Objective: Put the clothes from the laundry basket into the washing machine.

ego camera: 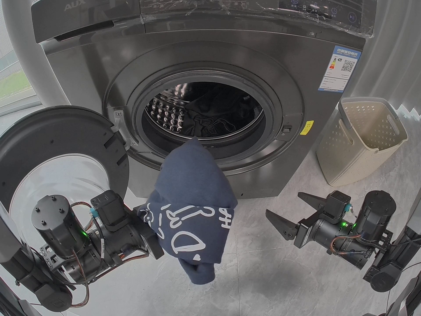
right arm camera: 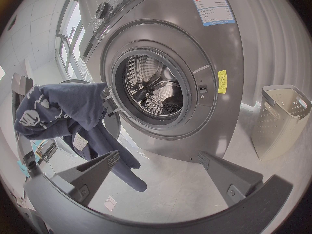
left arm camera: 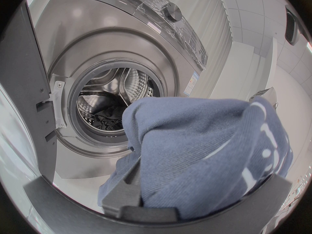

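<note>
My left tool (ego camera: 151, 241) grips a dark blue cloth sweatshirt with white print (ego camera: 193, 194) near the big grey metal washing machine (ego camera: 219, 49). My right tool (ego camera: 286, 207) gapes wide.

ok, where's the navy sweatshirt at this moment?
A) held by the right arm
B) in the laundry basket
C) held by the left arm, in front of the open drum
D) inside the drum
C: the left fingers are shut on the navy sweatshirt, which hangs in front of the washing machine opening. Only a dark garment lies in the drum.
</note>
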Robot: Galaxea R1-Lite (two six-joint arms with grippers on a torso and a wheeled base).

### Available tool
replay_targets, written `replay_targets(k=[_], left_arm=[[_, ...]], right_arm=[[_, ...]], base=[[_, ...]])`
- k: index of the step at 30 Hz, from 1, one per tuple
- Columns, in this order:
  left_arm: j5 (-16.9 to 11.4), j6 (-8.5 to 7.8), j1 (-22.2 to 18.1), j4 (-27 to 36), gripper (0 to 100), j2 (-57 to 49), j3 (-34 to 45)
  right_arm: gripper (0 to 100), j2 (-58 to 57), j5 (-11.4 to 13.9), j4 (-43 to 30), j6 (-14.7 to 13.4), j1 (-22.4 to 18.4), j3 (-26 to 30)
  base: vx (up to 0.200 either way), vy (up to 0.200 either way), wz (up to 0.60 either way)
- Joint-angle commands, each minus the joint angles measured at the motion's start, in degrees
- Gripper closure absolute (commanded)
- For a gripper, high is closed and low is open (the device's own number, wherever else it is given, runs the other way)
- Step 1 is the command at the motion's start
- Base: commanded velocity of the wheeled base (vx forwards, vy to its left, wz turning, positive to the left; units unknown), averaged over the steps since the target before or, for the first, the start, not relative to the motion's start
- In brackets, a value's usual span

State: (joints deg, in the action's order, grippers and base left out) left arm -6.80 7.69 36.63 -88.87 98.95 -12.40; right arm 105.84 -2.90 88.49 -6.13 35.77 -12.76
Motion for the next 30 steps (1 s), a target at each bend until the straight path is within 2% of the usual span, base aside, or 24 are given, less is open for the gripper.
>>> replay_targets(k=[1,11,30], left_arm=[[0.0,0.04,0.0,0.0,100,0.1,-0.2],[0.0,0.04,0.1,-0.1,100,0.2,0.0],[0.0,0.31,0.8,-0.1,100,1.2,0.1]], right_arm=[[0,1.3,0.0,0.0,-0.1,-0.1,-0.9],[0,1.1,-0.5,0.0,-0.3,0.6,-0.6],[0,0.7,-0.5,0.0,-0.5,1.9,1.3]], base=[[0.000,0.000,0.00],[0.000,0.000,0.00],[0.200,0.000,0.00]])
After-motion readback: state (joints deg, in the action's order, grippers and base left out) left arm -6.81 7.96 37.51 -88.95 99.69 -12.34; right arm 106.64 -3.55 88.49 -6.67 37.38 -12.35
